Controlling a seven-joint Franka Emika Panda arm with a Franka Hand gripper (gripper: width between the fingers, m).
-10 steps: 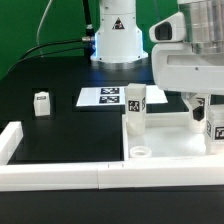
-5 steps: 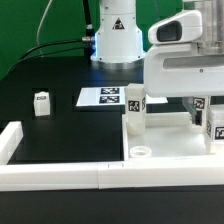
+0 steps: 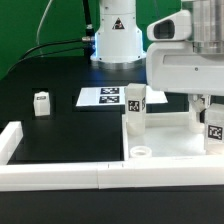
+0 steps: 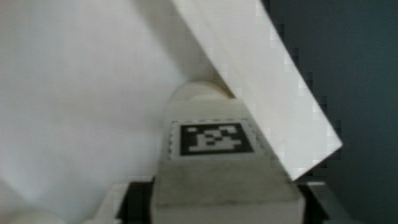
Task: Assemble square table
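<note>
The square table's slab point(image 3: 165, 140) lies on the black table point(image 3: 60, 125) against the low white wall point(image 3: 60, 175), two legs point(image 3: 134, 105) upright in corners. The pincer point(image 3: 208, 118) grips another leg point(image 4: 217, 150), long axis vertical, directly above the slab's corner at the exterior view's right.

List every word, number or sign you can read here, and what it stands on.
No words, numbers or brand names can be read.
Marker board: black-and-white tags, patterns only, too small to decode.
Left upright leg: two tags, no text.
Loose leg: a small tag, blurred.
Leg at the pincer: one tag, pattern only.
</note>
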